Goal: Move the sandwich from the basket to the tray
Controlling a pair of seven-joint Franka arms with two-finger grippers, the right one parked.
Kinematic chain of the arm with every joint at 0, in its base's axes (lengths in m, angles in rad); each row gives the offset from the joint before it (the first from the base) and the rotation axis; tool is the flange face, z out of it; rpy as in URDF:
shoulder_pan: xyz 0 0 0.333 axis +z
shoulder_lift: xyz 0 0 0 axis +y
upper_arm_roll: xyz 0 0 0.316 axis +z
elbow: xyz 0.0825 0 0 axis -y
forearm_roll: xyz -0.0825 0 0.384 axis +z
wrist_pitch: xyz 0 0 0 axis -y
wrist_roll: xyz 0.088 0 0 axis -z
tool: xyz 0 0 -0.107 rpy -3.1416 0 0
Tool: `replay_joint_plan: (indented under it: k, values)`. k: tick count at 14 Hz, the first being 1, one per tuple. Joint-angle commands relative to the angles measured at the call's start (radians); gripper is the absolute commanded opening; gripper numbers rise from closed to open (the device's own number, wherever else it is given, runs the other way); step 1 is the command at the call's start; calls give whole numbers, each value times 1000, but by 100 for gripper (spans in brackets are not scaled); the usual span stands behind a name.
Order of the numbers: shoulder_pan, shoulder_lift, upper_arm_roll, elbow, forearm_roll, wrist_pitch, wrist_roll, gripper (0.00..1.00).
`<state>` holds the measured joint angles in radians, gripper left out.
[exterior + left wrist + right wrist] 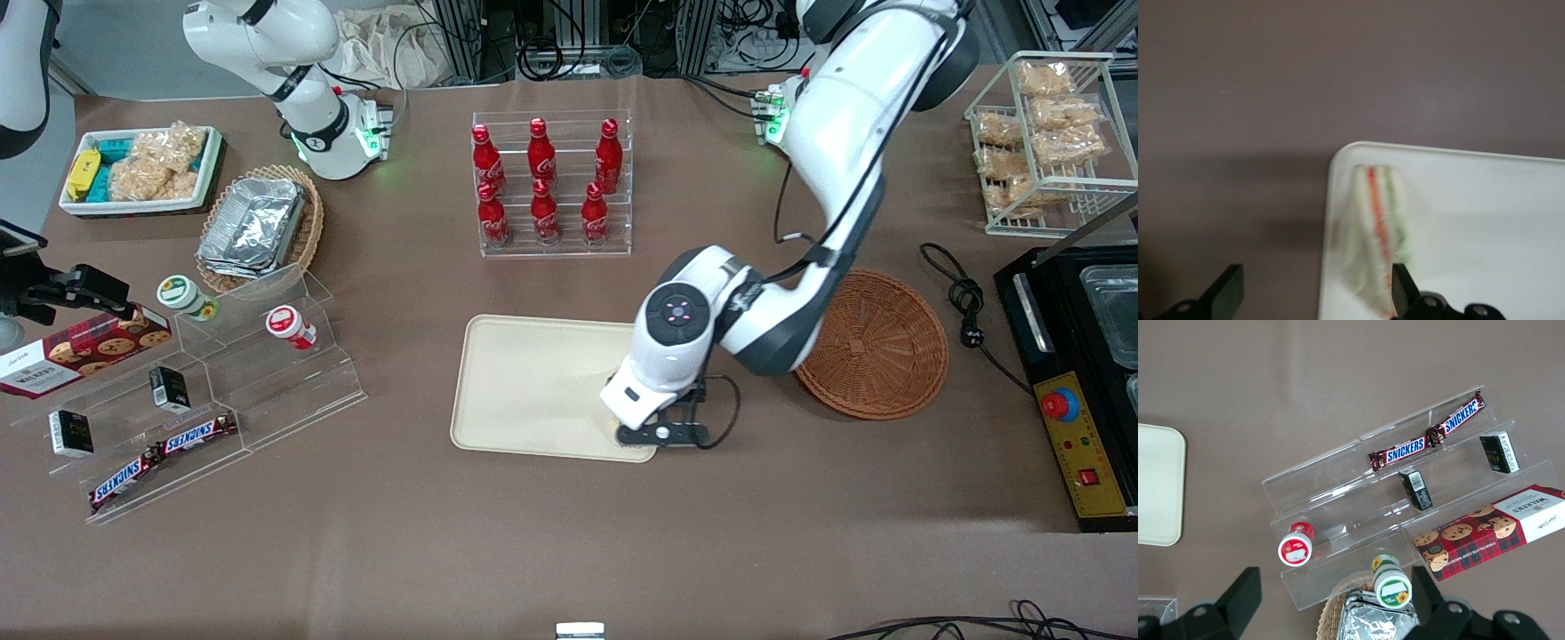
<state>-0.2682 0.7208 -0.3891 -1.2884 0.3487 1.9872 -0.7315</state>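
Observation:
The sandwich (1377, 230), a pale wedge with orange-red and green layers, lies on the cream tray (1485, 213) close to a rounded corner. My left gripper (1315, 293) is open above it, with the fingers wide apart. One fingertip (1401, 287) is beside the sandwich and the other is over the brown table. In the front view the gripper (662, 434) hangs over the tray's (533, 382) near corner toward the working arm's end, and the hand hides the sandwich. The round reddish-brown basket (876, 347) beside the tray holds nothing visible.
A clear rack of red cola bottles (551, 182) stands farther from the camera than the tray. A tiered acrylic shelf (204, 391) with snacks lies toward the parked arm's end. A black cable (965, 307), a black appliance (1076, 382) and a wire rack (1049, 133) are near the basket.

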Motion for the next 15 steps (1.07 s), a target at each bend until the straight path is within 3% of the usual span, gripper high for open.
replay_joint_plan:
  k: [1,5,8,13,15]
  values:
    - [62,-150,-2,-69,10,-140,-2,100]
    - [197,-418,-8,-364,4,-99,21,100]
    - [294,-650,-7,-584,-104,-9,99,100]
    - [472,-730,0,-559,-246,-56,361,100]
    - [558,-718,0,-464,-252,-151,463,100]
